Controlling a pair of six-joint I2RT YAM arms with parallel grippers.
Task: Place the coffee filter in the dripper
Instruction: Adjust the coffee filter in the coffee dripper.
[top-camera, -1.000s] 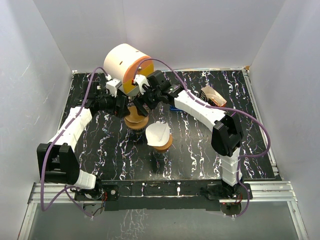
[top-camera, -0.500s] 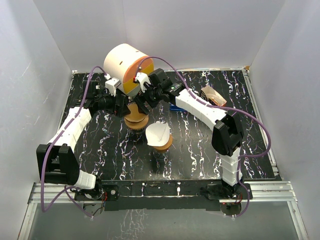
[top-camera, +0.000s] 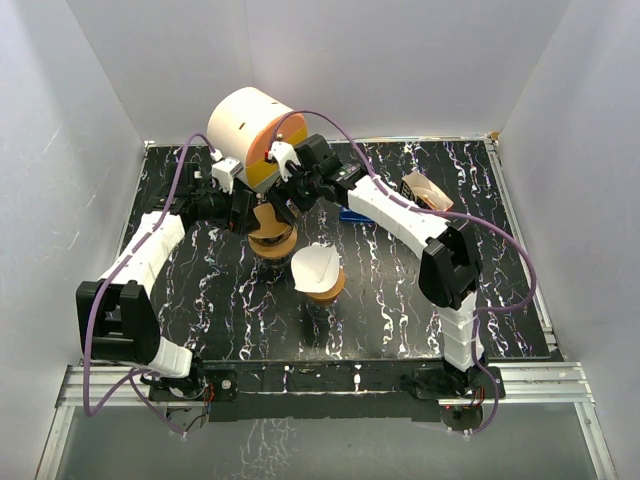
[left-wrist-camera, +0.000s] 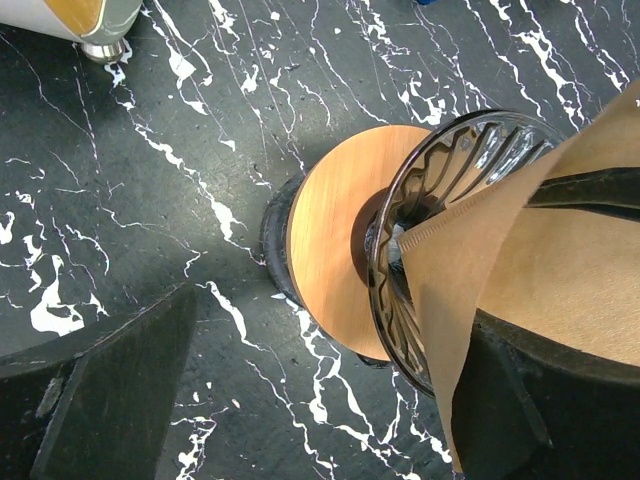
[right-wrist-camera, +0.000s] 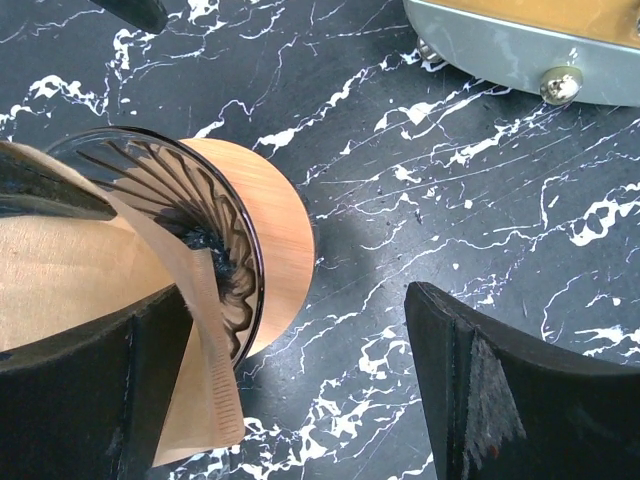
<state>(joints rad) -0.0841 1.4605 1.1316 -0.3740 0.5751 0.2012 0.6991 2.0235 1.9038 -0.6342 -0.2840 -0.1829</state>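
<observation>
Left pincer (left-wrist-camera: 335, 320): jaws stand wide apart and grip nothing. The dripper (left-wrist-camera: 450, 170), a ribbed glass cone in a wooden collar (left-wrist-camera: 325, 250), sits below and between its fingers, nearer the finger on the right of its own view. The brown coffee filter (left-wrist-camera: 530, 270) lies against that same finger. It is draped over the cone's rim, with one folded corner reaching down inside the glass. The opposite finger (left-wrist-camera: 110, 400) is well apart from both filter and dripper, over the bare table (left-wrist-camera: 150, 180).

Right pincer (right-wrist-camera: 300, 300): jaws likewise wide, closed on nothing. The dripper lies beside the finger (right-wrist-camera: 80, 410) on the left of its own view. The filter lies behind that finger, and its seamed edge hangs outside the rim, just beside the fingertip. The other finger (right-wrist-camera: 520, 390) is apart from the dripper, over the table.

Filter position: partly inside the cone, tilted, one side over the rim, not seated.

Overhead, the two pincers meet over the dripper. Just beyond their tips stands a white drum-shaped appliance (top-camera: 245, 125) with an orange face. Behind the pincers, toward the arm bases, a second dripper (top-camera: 325, 288) carries a white filter (top-camera: 318, 265). A brown box (top-camera: 425, 190) lies well apart, beyond the right arm
</observation>
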